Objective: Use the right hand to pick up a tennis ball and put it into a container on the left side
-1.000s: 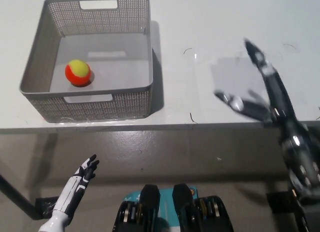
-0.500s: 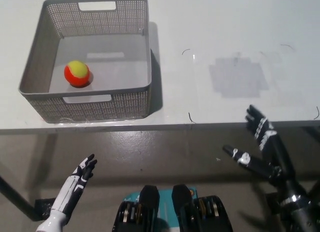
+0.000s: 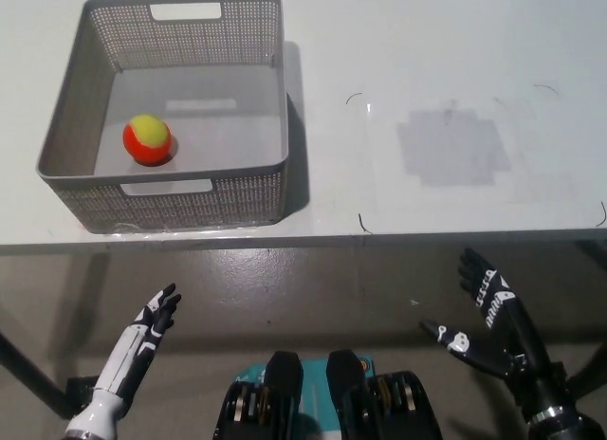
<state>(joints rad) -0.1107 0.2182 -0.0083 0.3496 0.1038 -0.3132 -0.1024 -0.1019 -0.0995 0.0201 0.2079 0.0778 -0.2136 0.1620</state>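
Observation:
A yellow and orange tennis ball (image 3: 147, 139) lies on the floor of the grey mesh basket (image 3: 190, 198), toward its left wall. The basket stands at the table's left. My black right hand (image 3: 488, 317) hangs open below the table's front edge at the lower right, fingers spread, holding nothing. At the lower left my white left hand (image 3: 142, 336) rests open, also below the table edge.
A grey square patch (image 3: 450, 148) marks the white table (image 3: 398, 70) on the right. A few thin dark scratches lie near it. The table's front edge (image 3: 379, 237) runs across the middle, with grey floor below.
My right hand has drawn back from over the table's right side, down past the front edge to the lower right. The ball stays in the basket. The left hand barely moved.

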